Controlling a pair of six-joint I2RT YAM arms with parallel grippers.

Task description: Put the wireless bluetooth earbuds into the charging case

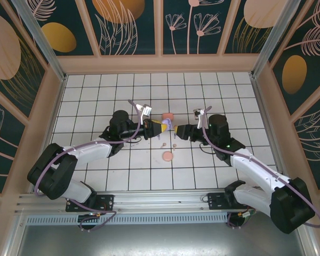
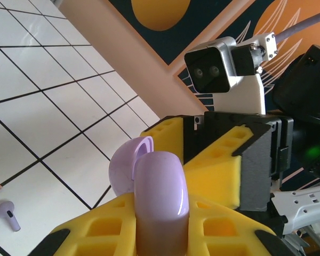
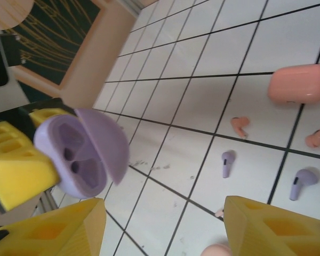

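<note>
Lilac case (image 3: 77,157); salmon-pink, purple earbuds (image 3: 227,162); white black-gridded floor (image 3: 202,48).

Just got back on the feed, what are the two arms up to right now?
The left gripper is clamped on the purple charging case, whose lid is open. In the right wrist view its two cavities look empty. The right gripper faces the case, open and holding nothing. The purple earbuds and pink earbuds lie loose on the tiled table, near a closed pink case. No bud is in the purple case yet.
</note>
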